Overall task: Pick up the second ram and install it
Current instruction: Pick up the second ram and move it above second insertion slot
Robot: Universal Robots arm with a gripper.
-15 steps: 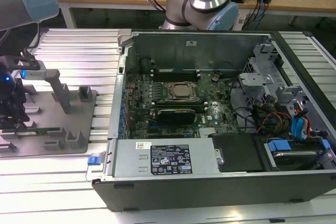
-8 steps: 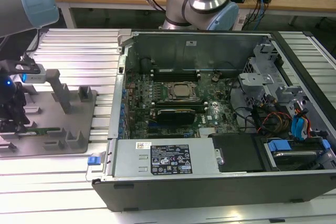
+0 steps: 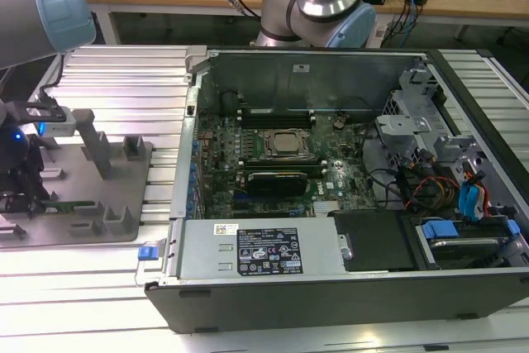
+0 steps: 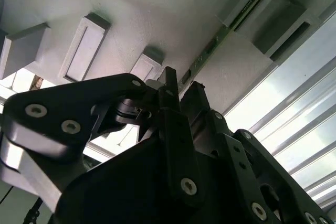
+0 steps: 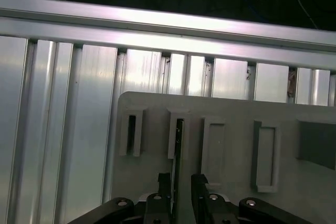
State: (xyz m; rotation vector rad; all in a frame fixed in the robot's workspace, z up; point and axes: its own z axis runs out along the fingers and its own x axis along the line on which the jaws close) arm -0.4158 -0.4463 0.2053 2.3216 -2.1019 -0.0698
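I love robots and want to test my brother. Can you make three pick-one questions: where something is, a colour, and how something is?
1. Where is the long thin circuit-board stick?
A in the grey plastic fixture tray
B inside the computer case
C on the wooden desk

2. What colour is the stick?
A red
B green
C yellow

3. How is the black gripper?
A shut on a cable
B holding a screwdriver
C open, one finger either side of the stick

Answers:
1. A: it stands on edge in the tray.
2. B: its edge shows green in the second wrist view.
3. C: the first wrist view shows gaps beside the stick.
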